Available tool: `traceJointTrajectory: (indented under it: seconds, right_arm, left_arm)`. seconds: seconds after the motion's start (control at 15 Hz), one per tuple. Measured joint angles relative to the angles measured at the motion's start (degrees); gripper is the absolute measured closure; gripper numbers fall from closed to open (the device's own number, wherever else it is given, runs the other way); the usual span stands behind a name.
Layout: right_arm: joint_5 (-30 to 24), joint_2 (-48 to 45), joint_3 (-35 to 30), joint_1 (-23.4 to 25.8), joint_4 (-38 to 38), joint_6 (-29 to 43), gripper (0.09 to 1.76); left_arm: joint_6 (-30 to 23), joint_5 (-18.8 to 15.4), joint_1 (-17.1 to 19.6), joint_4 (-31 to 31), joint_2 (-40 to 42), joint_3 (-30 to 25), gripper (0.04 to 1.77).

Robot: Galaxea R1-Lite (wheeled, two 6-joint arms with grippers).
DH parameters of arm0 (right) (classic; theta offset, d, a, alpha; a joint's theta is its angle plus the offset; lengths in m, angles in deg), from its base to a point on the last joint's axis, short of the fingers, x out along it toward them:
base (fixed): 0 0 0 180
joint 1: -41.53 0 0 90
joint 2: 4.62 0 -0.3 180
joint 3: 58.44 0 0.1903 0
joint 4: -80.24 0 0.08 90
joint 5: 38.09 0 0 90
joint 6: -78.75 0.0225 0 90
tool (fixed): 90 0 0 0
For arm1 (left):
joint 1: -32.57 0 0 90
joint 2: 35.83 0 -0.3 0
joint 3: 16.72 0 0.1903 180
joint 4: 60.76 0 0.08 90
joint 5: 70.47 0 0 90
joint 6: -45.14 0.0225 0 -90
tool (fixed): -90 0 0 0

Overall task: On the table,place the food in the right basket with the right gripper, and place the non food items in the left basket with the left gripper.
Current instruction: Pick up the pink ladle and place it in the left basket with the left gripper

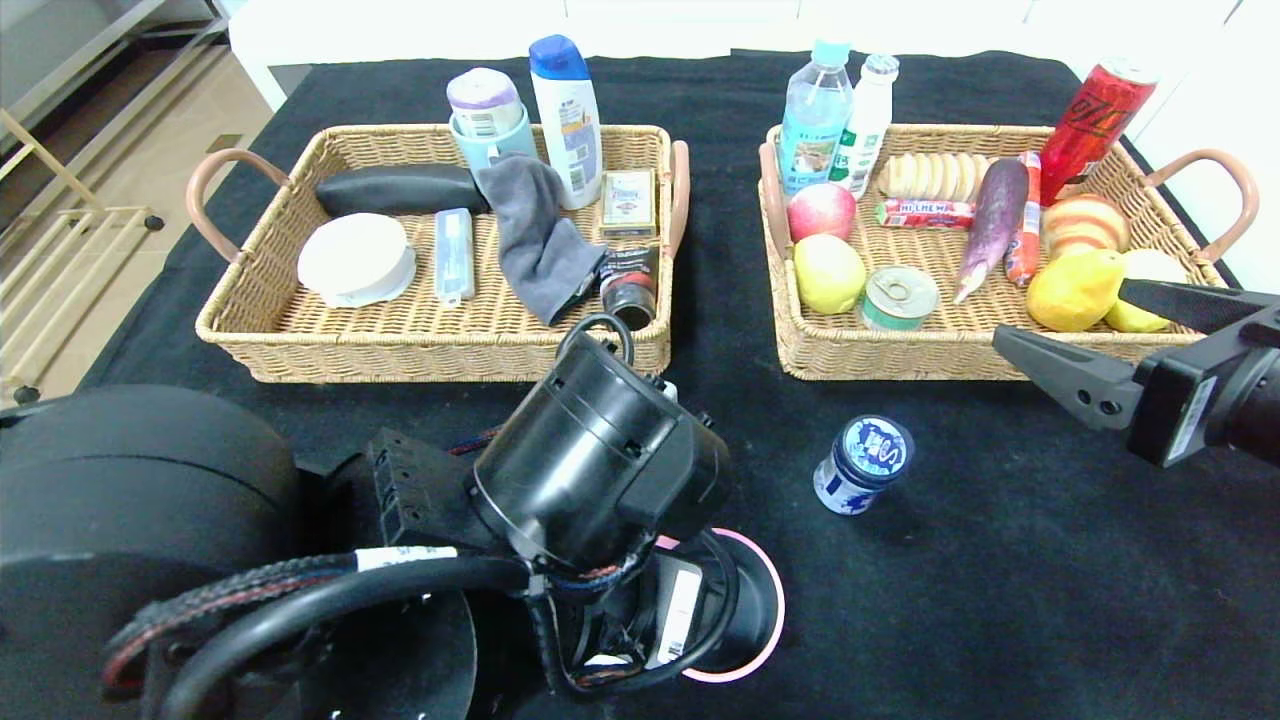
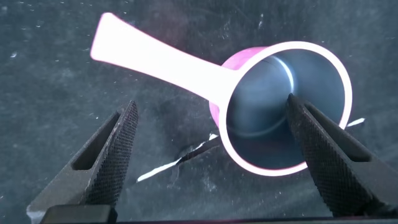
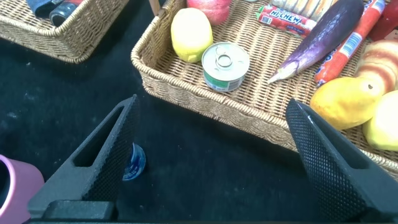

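Black-clothed table (image 1: 1000, 560) holds all. Left basket (image 1: 240, 330) has the grey cloth (image 1: 535, 235) and slim case (image 1: 453, 254); right basket (image 1: 850, 350) has the green tin (image 1: 898, 297). Left gripper (image 2: 214, 152), jaws wide, is straight over the pink saucepan (image 2: 280, 118), one jaw over the bowl, one beside its handle. Right gripper (image 1: 1120, 335), jaws wide, hangs at the right basket's near corner, blue jar (image 1: 862, 464) on the table nearby, apart.

- A small pink saucepan with dark inside (image 2: 283, 118) is sitting upright on the black-clothed table (image 1: 1000, 560) at lower centre.
- A small dark blue jar with white cap (image 1: 864, 464) is standing right of centre.
- A short green-labelled tin (image 1: 899, 297) is resting in the tan wicker right basket (image 1: 900, 355).
- A dark grey folded cloth (image 1: 535, 235) and a translucent slim case (image 1: 453, 255) are lying in the matching left basket (image 1: 400, 350).
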Motion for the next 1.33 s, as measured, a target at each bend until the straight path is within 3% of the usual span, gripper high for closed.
traceJointTrajectory:
  seconds: [0.67, 0.73, 0.93, 1.13, 1.2, 1.27, 1.33]
  right_arm:
    - [0.02, -0.06, -0.05, 0.0, 0.02, 0.01, 0.14]
    - [0.0, -0.06, -0.07, 0.0, 0.02, 0.01, 0.14]
    - [0.0, -0.04, -0.18, -0.15, 0.02, 0.04, 0.14]
    - [0.0, -0.04, -0.18, -0.3, 0.02, 0.04, 0.14]
    - [0.02, -0.04, -0.18, -0.3, 0.02, 0.01, 0.14]
    - [0.02, -0.04, -0.2, -0.3, 0.02, 0.01, 0.14]
    - [0.0, -0.04, -0.2, -0.3, 0.02, 0.01, 0.14]
  left_arm:
    - [-0.01, 0.07, 0.83, -0.62, -3.23, 0.13, 0.09]
    - [0.02, 0.02, 0.83, -0.62, -3.3, 0.17, 0.19]
    - [0.05, 0.02, 0.77, -0.66, -3.83, 0.13, 0.68]
    - [-0.06, 0.02, 0.59, -0.66, -4.22, 0.13, 1.01]
    - [-0.06, 0.02, 0.63, -0.66, -4.29, 0.13, 1.21]
    - [-0.11, 0.0, 0.61, -0.82, -4.33, 0.16, 1.66]
    - [-0.09, 0.0, 0.63, -0.63, -4.35, 0.13, 1.65]
